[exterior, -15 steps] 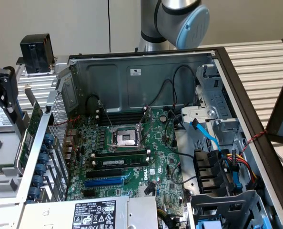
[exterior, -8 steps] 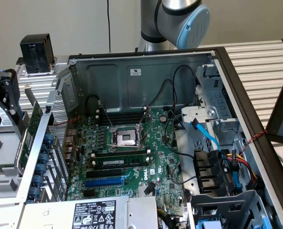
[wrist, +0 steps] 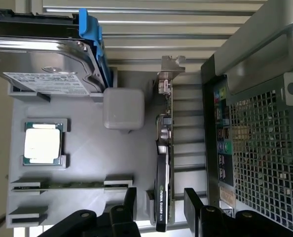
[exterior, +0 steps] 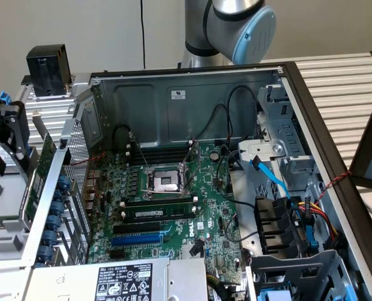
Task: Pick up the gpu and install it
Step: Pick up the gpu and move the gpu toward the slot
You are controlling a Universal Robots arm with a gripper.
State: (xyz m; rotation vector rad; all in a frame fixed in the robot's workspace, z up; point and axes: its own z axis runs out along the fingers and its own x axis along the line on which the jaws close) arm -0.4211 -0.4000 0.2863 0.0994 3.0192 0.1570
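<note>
The gpu point(wrist: 163, 163) stands on its edge in a slot of the grey tray point(wrist: 92, 158), with its metal bracket toward the slatted table and its black shroud near my fingers. My gripper point(wrist: 161, 203) is open and straddles the card's shroud end. One black finger point(wrist: 130, 200) is on the tray side and the other finger point(wrist: 192, 201) is on the case side, with a gap showing on both sides. In the exterior view the gripper point(exterior: 15, 139) hangs outside the case at the exterior view's left, over the green card point(exterior: 42, 169). The motherboard point(exterior: 173, 207) lies inside the open case.
The tray also holds a hard drive point(wrist: 48, 59) with a blue rail, a CPU point(wrist: 42, 143), a RAM stick point(wrist: 72, 185) and a grey block point(wrist: 123, 107). The case's perforated rear wall point(wrist: 265, 148) stands close beside the gpu. Cables point(exterior: 280, 182) cross the case's right side.
</note>
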